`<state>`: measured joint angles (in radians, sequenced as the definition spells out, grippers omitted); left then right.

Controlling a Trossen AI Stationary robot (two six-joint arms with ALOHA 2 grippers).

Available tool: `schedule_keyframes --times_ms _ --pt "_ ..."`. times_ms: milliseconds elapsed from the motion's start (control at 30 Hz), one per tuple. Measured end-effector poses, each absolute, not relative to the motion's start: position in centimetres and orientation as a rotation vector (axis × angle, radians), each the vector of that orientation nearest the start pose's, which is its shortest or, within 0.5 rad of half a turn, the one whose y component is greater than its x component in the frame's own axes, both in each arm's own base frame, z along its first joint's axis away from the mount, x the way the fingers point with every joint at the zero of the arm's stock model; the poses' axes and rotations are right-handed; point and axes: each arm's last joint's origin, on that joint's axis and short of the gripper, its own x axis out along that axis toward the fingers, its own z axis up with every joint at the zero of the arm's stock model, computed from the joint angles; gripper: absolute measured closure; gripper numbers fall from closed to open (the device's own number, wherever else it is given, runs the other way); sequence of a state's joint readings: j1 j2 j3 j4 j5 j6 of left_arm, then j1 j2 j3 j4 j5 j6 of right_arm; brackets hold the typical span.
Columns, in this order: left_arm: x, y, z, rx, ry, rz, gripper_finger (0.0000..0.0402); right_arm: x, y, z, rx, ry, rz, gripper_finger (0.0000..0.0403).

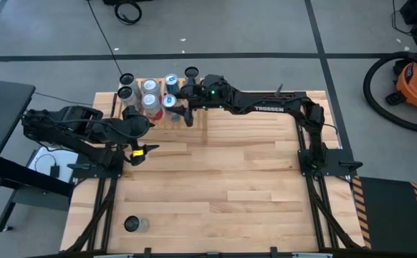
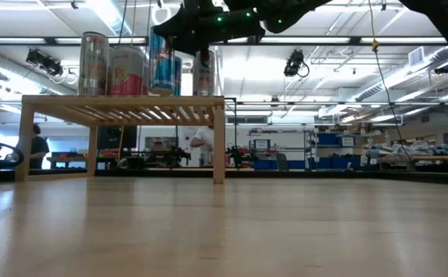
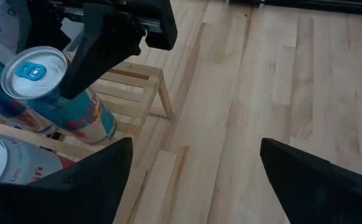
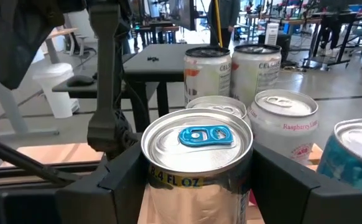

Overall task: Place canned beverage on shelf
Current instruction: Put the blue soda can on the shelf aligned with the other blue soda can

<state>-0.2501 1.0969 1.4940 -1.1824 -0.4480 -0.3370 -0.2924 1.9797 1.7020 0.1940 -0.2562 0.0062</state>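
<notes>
Right fingers [image 4: 196, 180] clamp blue-tabbed can [image 4: 196, 155] over shelf [image 1: 158, 115].

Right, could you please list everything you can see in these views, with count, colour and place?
table: one, pale wood planks, under both arms
shelf: one, pale slatted wood, at the table's far edge
held can: one, silver with blue tab, over the shelf
other cans: at least five, silver, white, red and blue, standing on the shelf
lone can: one, silver, on the table far from the shelf, left arm's side
vacuum: one, orange, on the floor
people: several, in dark or white clothes, in the room behind
left hand: open, empty, beside the shelf
right hand: shut on the held can
</notes>
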Motion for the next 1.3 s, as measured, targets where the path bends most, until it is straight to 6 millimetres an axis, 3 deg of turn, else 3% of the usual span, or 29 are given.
schedule_keyframes --times_ms 400,1000,1300 --pt "16.6 -3.0 42.2 -0.051 0.696 0.308 0.0042 45.4 -12.9 31.5 0.019 0.078 -0.035 0.0153" --pt "16.6 -3.0 42.2 -0.051 0.696 0.308 0.0042 45.1 -13.9 31.7 0.038 0.056 -0.086 0.0131" --pt "16.6 -3.0 42.2 -0.047 0.696 0.307 0.0042 45.1 -13.5 31.4 0.024 0.078 -0.055 0.0128"
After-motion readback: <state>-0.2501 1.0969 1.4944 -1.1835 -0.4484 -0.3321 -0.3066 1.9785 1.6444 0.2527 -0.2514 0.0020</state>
